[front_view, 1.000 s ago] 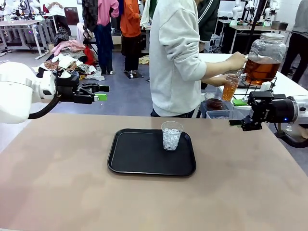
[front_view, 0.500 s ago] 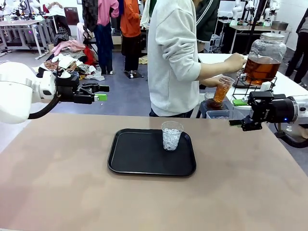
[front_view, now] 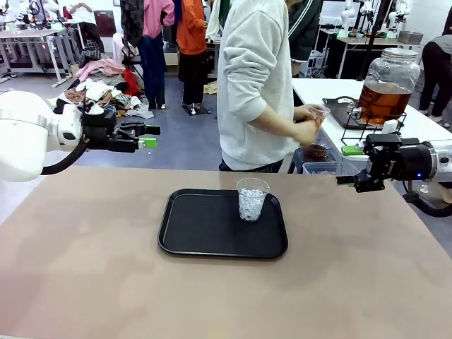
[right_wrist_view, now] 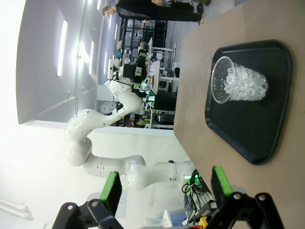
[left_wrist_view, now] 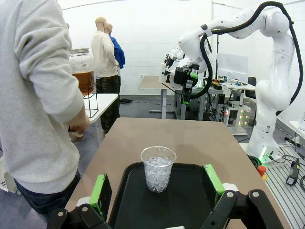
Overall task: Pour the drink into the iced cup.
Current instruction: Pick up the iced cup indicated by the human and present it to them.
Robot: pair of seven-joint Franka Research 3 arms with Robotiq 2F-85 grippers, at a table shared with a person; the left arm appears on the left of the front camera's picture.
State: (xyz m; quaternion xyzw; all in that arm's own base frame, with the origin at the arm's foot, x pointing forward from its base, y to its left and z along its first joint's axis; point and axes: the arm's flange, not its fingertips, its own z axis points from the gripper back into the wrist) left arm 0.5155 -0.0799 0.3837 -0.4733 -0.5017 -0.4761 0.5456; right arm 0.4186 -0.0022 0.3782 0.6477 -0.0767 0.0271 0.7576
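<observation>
A: First entry, the grippers?
B: Left gripper: jaws spread wide, nothing between them, held in the air near the far left corner of the table. Right gripper: the same, spread and empty, near the far right corner.

A: The iced cup?
B: Iced cup: clear plastic, packed with ice. It stands upright, long axis vertical, mouth up. It is on a black tray at mid-table, near the tray's far right corner.

A: The drink?
B: Drink: amber-brown and see-through, in a big lidded jar on a side table beyond the far right corner. The person's hands hold a small clear cup; I cannot tell what is in it.

A: How do the views differ?
B: The right wrist view looks into the iced cup's mouth, with the cup lying sideways in the picture. The left wrist view shows its side wall.
</observation>
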